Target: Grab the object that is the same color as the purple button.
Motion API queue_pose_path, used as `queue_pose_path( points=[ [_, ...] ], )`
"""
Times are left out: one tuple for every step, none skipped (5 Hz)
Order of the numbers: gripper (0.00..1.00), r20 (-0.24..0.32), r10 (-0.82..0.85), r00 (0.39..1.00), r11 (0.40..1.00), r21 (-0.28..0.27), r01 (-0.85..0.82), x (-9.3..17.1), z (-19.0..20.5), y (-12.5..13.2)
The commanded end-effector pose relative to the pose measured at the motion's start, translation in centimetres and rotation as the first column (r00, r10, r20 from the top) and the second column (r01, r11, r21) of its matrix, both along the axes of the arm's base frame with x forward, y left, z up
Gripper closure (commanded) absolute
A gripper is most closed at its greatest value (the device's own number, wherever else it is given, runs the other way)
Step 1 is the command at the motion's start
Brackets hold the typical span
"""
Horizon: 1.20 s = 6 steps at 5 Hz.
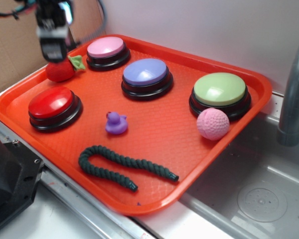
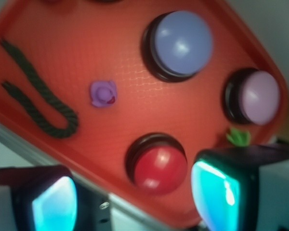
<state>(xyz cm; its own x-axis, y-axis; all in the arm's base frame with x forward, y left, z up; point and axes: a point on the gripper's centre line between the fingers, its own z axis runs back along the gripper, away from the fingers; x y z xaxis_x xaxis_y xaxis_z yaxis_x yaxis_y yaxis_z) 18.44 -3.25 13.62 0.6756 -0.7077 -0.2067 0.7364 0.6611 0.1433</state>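
The gripper [image 1: 54,56] hangs above the far-left corner of the orange tray [image 1: 229,134], over a red strawberry toy [image 1: 60,70], its two teal-padded fingers [image 2: 216,192] spread wide apart with nothing between them. Taking the purple button [image 1: 146,73] as landmark, the purple duck [image 1: 116,123] sits in front of it and slightly to its left on bare tray, well apart from it, with the red button [image 1: 54,103] farther left and the dark green rope [image 1: 122,167] nearer the front edge. A sound approach would carry the spread fingers across to centre directly above the duck, then descend close to the tray surface before closing, since the toy is small and low and could slip from a high or off-centre pinch.
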Motion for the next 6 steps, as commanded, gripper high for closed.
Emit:
queue_pose_path(
  points=[
    [0.00,-0.071,-0.140,0.988,0.990,-0.019,0.139,2.3,-5.4,-1.4],
    [0.00,-0.118,-0.194,0.974,0.981,-0.051,0.190,2.9,-7.8,-2.1],
    [0.00,-0.152,-0.229,0.962,0.972,-0.098,0.215,2.4,-9.0,-2.9],
    [0.00,-0.191,-0.294,0.936,0.947,-0.194,0.258,1.3,-9.1,-3.3],
    [0.00,-0.204,-0.305,0.930,0.945,-0.188,0.269,1.3,-9.8,-3.7],
    [0.00,-0.192,-0.209,0.959,0.976,-0.104,0.192,1.2,-11.4,-3.4]
  ],
)
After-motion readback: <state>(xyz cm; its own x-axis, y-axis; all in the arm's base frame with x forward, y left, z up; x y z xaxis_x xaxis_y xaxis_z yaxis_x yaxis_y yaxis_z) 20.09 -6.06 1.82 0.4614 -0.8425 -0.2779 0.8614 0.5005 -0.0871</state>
